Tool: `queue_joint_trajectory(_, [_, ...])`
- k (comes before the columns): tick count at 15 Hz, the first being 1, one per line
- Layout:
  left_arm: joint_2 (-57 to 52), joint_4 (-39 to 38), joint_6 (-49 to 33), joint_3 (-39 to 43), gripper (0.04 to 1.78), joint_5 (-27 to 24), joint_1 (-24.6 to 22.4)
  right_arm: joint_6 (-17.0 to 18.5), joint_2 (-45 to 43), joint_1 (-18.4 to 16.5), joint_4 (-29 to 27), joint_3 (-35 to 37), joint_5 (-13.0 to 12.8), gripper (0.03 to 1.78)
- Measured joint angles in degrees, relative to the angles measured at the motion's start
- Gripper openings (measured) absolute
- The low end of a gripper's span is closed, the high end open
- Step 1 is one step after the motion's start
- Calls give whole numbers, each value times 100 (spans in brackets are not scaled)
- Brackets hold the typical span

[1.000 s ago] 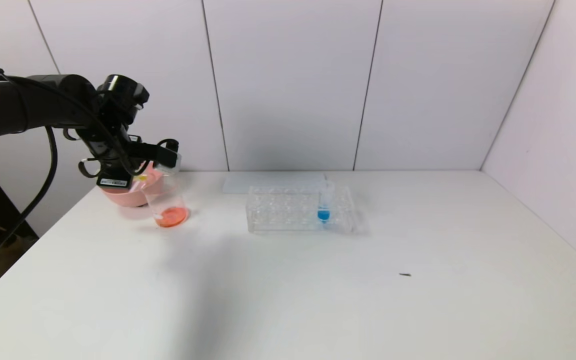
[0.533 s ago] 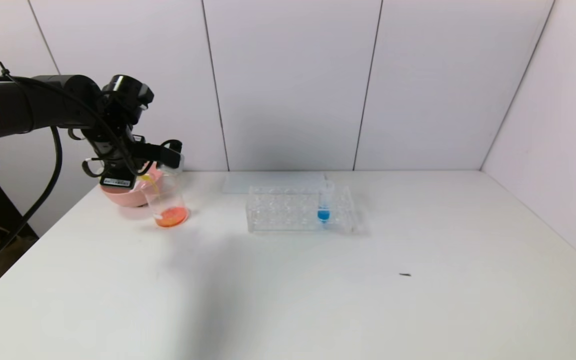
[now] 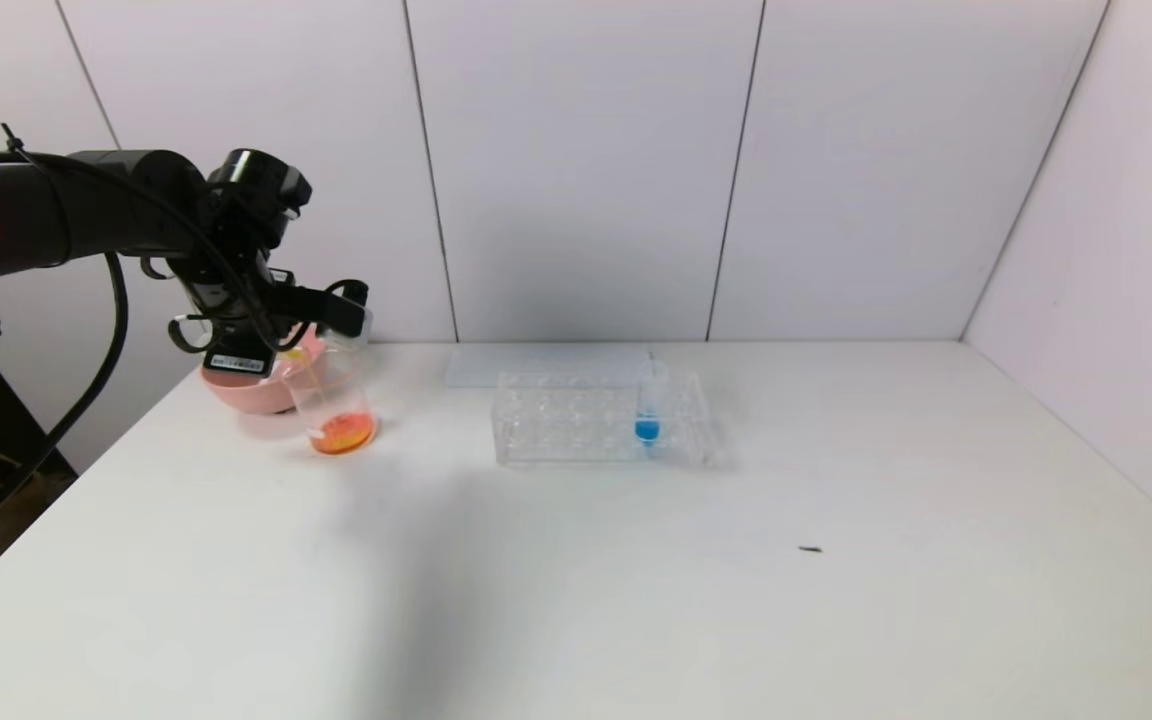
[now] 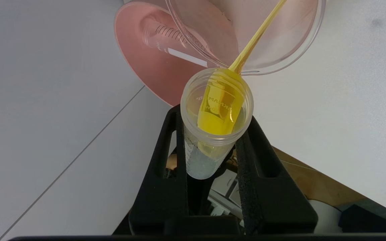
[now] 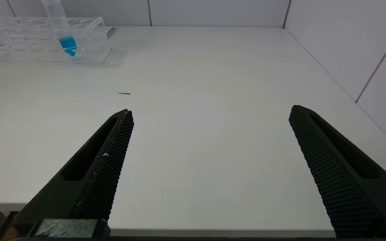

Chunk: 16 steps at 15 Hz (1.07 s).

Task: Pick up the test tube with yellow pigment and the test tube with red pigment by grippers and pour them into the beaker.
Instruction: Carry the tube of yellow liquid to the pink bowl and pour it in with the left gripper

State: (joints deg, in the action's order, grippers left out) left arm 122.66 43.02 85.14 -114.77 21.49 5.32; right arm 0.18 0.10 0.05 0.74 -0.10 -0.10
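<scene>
My left gripper [image 3: 336, 310] is shut on the test tube with yellow pigment [image 4: 217, 110] and holds it tipped, mouth over the beaker's rim. A thin yellow stream [image 4: 256, 36] runs from the tube into the beaker [image 3: 334, 395], which stands on the table at the far left with orange liquid [image 3: 341, 433] at its bottom. In the left wrist view the gripper [image 4: 213, 118] grips the tube just below its mouth. No tube with red liquid shows; a clear empty tube [image 4: 161, 35] lies in the pink bowl. My right gripper [image 5: 209, 113] is open and empty, low over the table's front edge.
The pink bowl [image 3: 266, 390] stands just behind the beaker. A clear tube rack [image 3: 601, 420] with a blue-liquid tube [image 3: 648, 410] stands mid-table, with a flat clear lid [image 3: 546, 362] behind it. A small dark speck [image 3: 811, 549] lies on the table.
The left gripper has barely moved and still holds the tube tipped. A yellow stream now runs into the beaker, and the liquid there looks more yellow-orange. The right arm has not moved.
</scene>
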Motion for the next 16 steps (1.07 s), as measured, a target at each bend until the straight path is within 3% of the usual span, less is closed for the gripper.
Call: queue_joint_trajectory(16, [83,-50,9,-2,44,182,-5,0,0,0,0,0,0,170])
